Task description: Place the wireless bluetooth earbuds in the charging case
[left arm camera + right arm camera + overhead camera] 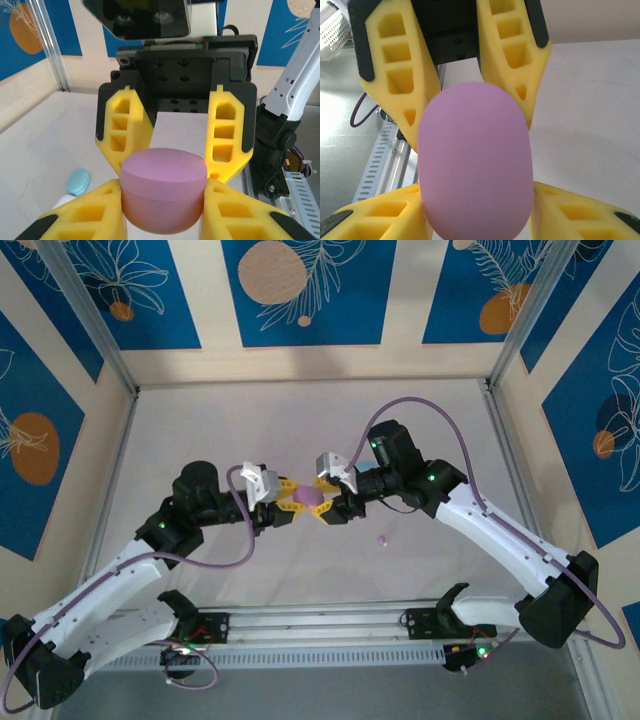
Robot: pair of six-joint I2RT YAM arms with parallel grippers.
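Observation:
The pink, pebble-like charging case [310, 498] hangs closed above the middle of the table, between both grippers, which meet nose to nose. My left gripper [297, 508] is shut on it; in the left wrist view its yellow fingers [85, 212] press the case [164, 192] from both sides below the lid seam. My right gripper [326, 507] comes from the opposite side, its fingers [585, 212] lying against the flanks of the case [475, 165]. A tiny pink earbud [381, 539] lies on the table to the right of the grippers.
A teal oval piece [78, 181] and something white [62, 201] beside it lie on the table by the right gripper's wrist. Aluminium posts [100, 330] and patterned walls enclose the table. A cable rail [310, 625] runs along the near edge.

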